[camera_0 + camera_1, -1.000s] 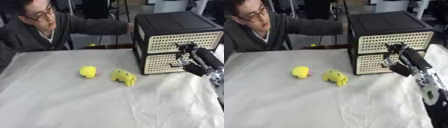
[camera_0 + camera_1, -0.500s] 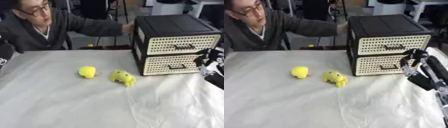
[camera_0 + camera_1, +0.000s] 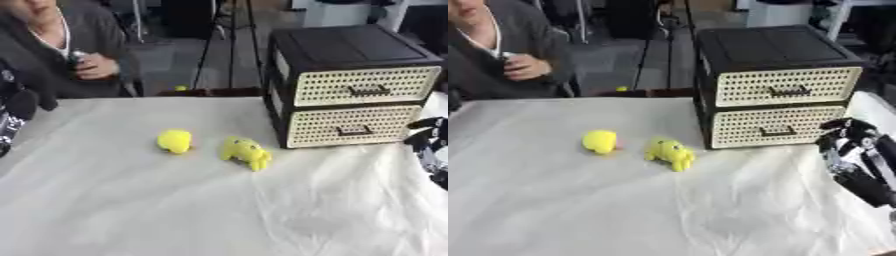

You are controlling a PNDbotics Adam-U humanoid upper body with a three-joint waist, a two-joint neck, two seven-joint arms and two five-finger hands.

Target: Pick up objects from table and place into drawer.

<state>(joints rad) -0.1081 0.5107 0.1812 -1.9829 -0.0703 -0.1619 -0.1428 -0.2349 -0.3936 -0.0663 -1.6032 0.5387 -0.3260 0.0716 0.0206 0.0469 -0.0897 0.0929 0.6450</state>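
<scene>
A black drawer unit (image 3: 773, 47) stands at the back right, its upper drawer (image 3: 785, 86) and lower drawer (image 3: 770, 126) both closed, with cream perforated fronts. Two yellow soft toys lie on the white cloth: a round one (image 3: 175, 141) and an animal-shaped one (image 3: 246, 152) to its right. My right hand (image 3: 849, 142) hovers just right of the lower drawer, apart from it, its fingers curled and holding nothing. A dark part of my left arm (image 3: 16, 112) shows at the left edge; the hand itself is not clear.
The table is covered by a wrinkled white cloth (image 3: 175, 210). A person sits behind the far left edge with a hand (image 3: 525, 66) held at the chest, touching nothing on the table. A small yellow thing (image 3: 180, 88) lies beyond the far edge.
My right hand has drawn back from the lower drawer's handle, rightward and toward me. The person's hand left the drawer unit's side.
</scene>
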